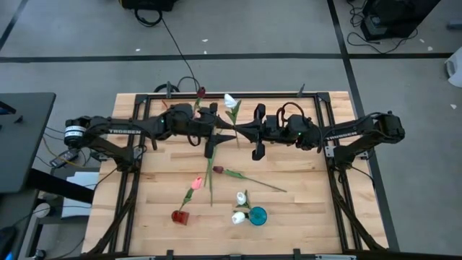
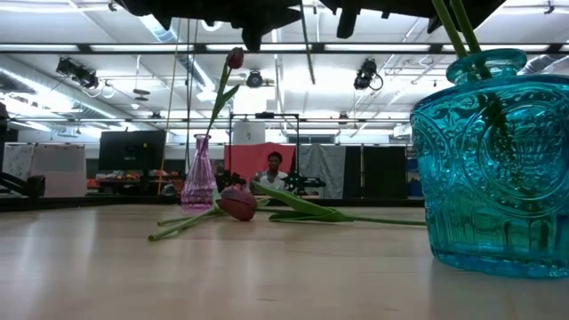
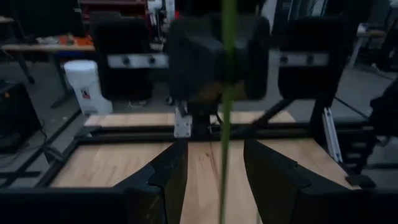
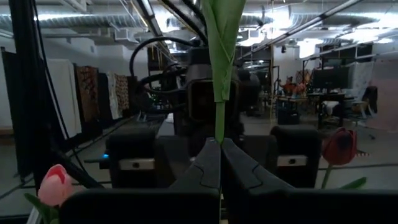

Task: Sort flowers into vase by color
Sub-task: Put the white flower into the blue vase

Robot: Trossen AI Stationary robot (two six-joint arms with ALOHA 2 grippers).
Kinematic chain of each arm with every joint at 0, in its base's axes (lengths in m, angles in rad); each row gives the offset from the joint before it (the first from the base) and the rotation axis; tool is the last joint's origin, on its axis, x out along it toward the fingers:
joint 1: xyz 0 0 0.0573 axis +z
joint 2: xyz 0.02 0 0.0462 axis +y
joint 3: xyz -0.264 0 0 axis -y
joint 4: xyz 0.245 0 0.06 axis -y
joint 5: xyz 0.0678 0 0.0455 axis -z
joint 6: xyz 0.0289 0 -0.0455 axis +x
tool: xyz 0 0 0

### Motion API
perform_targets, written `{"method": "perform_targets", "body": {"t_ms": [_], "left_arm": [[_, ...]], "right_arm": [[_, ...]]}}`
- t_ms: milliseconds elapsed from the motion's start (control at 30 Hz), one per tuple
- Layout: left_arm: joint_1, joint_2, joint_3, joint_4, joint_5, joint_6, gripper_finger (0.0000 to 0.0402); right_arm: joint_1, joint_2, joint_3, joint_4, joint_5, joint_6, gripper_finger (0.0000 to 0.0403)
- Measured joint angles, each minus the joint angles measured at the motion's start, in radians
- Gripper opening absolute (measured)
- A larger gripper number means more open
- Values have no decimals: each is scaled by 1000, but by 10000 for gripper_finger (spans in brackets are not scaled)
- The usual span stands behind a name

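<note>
My right gripper [image 1: 240, 131] [image 4: 219, 142] is in the air over the table's middle, shut on the stem of a white tulip [image 1: 229, 100]. My left gripper [image 1: 230, 136] [image 3: 214, 147] faces it, open, with a finger on either side of that green stem [image 3: 227, 93]; neither finger touches it. A maroon tulip [image 2: 234, 59] stands in a pink glass vase [image 2: 199, 173] at the far side. Another maroon tulip [image 1: 218, 170] lies on the boards beside a loose green stem [image 1: 210, 184]. A pink tulip [image 1: 196, 183] stands in a red vase [image 1: 180, 215]. White tulips [image 1: 240, 196] stand in a teal vase [image 1: 258, 215]. My right gripper pinches the white tulip's stem [image 4: 219, 127] between its two fingers, just below a leaf. The fingers come level from the table's right and lie across the stem. The flower stands upright, lifted clear, with the bud above and the lower stem [image 2: 307, 49] hanging free.
The teal vase [image 2: 498, 160] stands near the front edge on the right, the red vase left of it. A black frame rail [image 1: 238, 95] runs along the far edge. Bare boards [image 1: 303, 209] lie at the near right. A person [image 2: 275, 165] sits in the room beyond.
</note>
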Motion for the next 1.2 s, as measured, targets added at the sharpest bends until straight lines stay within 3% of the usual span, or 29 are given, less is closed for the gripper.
{"method": "perform_targets", "body": {"t_ms": [233, 400, 500, 667, 867, 967, 1200], "left_arm": [[-4, -70, -1, -150, 5, 5, 163], [-12, -167, -1, -254, 5, 11, 163], [-33, -215, -1, -327, 5, 11, 163], [-86, -271, -1, -435, -4, 18, 163], [-135, -392, -100, -431, -75, 35, 163], [-136, -477, -162, -416, -128, 36, 163], [-137, -618, -227, -420, -143, -20, 163]], "right_arm": [[27, -91, 0, -132, -88, 103, 7], [152, -197, 1, -184, -75, 60, 7], [274, -217, 0, -184, 26, 15, 7], [481, -172, -26, -191, 311, -27, 7], [678, -135, -103, -89, 625, -38, 7], [735, -95, -154, 65, 693, -45, 7], [771, 102, -192, 383, 713, -39, 7]]}}
